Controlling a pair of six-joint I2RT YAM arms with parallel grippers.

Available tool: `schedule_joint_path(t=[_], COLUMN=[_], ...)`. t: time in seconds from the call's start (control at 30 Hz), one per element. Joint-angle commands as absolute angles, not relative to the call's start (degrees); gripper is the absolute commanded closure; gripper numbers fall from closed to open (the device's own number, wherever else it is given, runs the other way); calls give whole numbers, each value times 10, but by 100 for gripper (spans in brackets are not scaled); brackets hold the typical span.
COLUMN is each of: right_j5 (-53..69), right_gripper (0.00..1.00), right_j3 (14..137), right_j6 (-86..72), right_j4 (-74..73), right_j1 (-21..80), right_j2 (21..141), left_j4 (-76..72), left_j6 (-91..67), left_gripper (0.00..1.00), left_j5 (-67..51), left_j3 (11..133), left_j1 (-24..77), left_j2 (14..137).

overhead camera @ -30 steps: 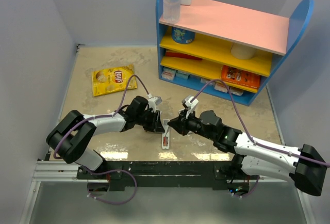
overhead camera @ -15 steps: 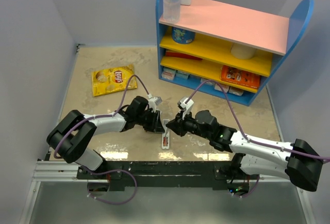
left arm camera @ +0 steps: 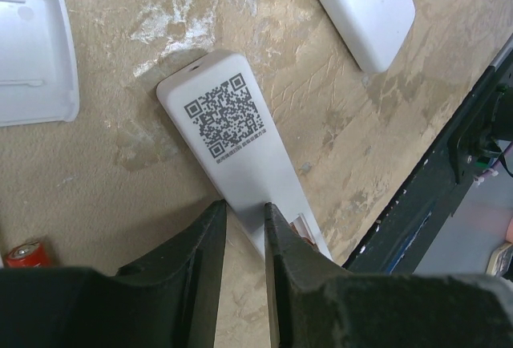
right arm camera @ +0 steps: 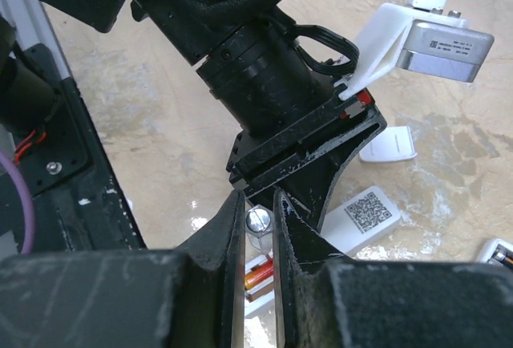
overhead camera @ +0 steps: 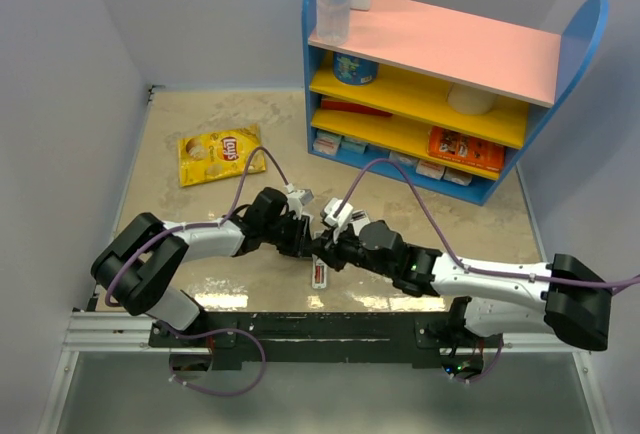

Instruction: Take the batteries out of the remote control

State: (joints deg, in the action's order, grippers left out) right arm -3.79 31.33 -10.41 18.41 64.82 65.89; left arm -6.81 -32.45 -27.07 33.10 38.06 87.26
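Near the counter's (overhead camera: 260,114) front edge, the remote control (left arm camera: 232,135) lies back-up on mottled beige.
Grey walls (overhead camera: 60,74) close it in, with a blue shelf (overhead camera: 450,49) behind. Your right claw (right arm camera: 258,204) is nearly closed, well above a battery (right arm camera: 258,272) in the slot. Your left claw (left arm camera: 246,204) straddles the remote, and I cannot tell if it grips. A second battery (left arm camera: 24,253) lies loose.
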Motion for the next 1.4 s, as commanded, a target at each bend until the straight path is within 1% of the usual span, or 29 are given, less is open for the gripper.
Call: schedule_joint_path(t=[0.0,0.1,0.23,0.33,0.47,0.63,0.8,0.97,1.1,1.2,1.37], right_j5=[-99,-108,-110,-133,-152,-199,-200,-192,-205,-214,-221], right_gripper=[100,100,100,100,100,100,100,100,100,100,100], right_j3=[316,336,372,354,294,294,273,329,397,417,418], right_j6=[-78,-77,-81,-108,-171,-233,-258,-236,-222,-216,-225], right_j4=[86,66,31,44,86,34,31,10,-25,-44,-44], right_j1=[674,684,693,694,694,694,694,693,693,690,673], right_j2=[683,693,737,737,680,634,598,552,535,528,479], left_j4=[-84,-77,-72,-69,-69,-59,-60,-31,26,46,10], left_j6=[-329,-326,-326,-326,-324,-323,-323,-301,-275,-251,-200], left_gripper=[71,71,71,71,71,71,70,69,64,62,57], left_j5=[-269,-265,-260,-258,-258,-251,-248,-236,-207,-191,-233], left_j3=[329,330,332,335,334,337,339,375,422,453,447], left_j1=[386,386,387,387,387,387,389,389,388,383,376], left_j2=[879,879,875,875,878,877,873,847,805,773,698])
